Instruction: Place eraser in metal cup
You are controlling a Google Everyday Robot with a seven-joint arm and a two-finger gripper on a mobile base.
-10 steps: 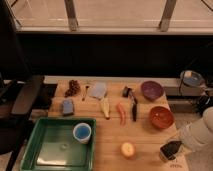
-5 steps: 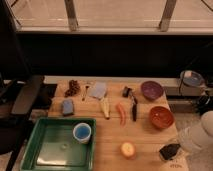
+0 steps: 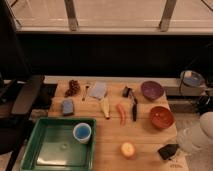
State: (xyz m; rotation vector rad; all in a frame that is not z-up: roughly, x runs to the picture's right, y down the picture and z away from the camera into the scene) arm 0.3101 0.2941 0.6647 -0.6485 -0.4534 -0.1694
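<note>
The eraser (image 3: 134, 108) is a narrow black block lying flat on the wooden table (image 3: 145, 137), between a red chili and the red bowl. A shiny round metal cup (image 3: 192, 78) stands off the table's far right end on a ledge. My gripper (image 3: 168, 151) is dark and hangs low over the table's front right corner, at the end of the white arm (image 3: 199, 137). It is well in front of the eraser and far from the cup. Nothing can be made out in it.
A green tray (image 3: 47, 150) at the front left holds a light blue cup (image 3: 81, 132). Across the table lie a blue-grey sponge (image 3: 67, 106), a banana (image 3: 104, 106), a small black clip (image 3: 127, 91), a purple bowl (image 3: 151, 90), a red bowl (image 3: 161, 117) and an orange fruit (image 3: 127, 149).
The white arm has barely moved. The gripper stays near the front right corner. No object on the table has moved.
</note>
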